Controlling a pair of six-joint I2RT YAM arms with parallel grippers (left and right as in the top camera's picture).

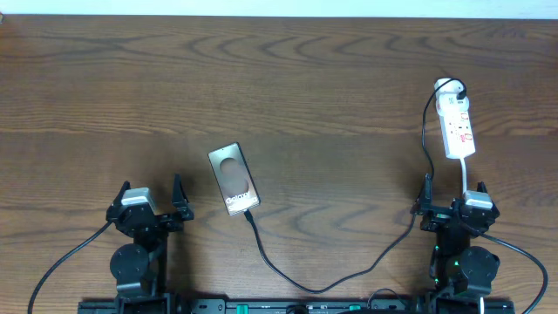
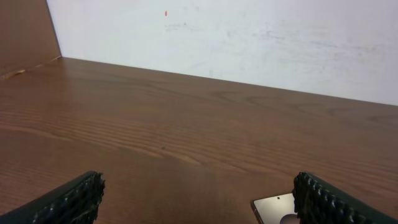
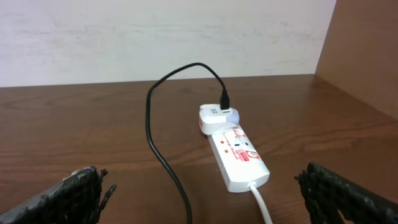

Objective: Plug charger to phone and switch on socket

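The left pincer [image 1: 153, 189] at lower left and the right pincer [image 1: 454, 192] at lower right gape wide and empty, while the phone [image 1: 234, 179] lies left of centre on the table [image 1: 305, 87], the socket [image 1: 457, 126] at upper right, and the charger [image 1: 323, 286] loops between them.

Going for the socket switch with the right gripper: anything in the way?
The white cord of the socket lies flat along the path from the right gripper; the charger cable runs just left of it.

You've got one phone [image 1: 234, 179], one charger [image 3: 149, 121] and one socket [image 1: 457, 126] on the desk [image 1: 331, 105]. Two tools: left tool [image 1: 153, 185], right tool [image 1: 454, 187].
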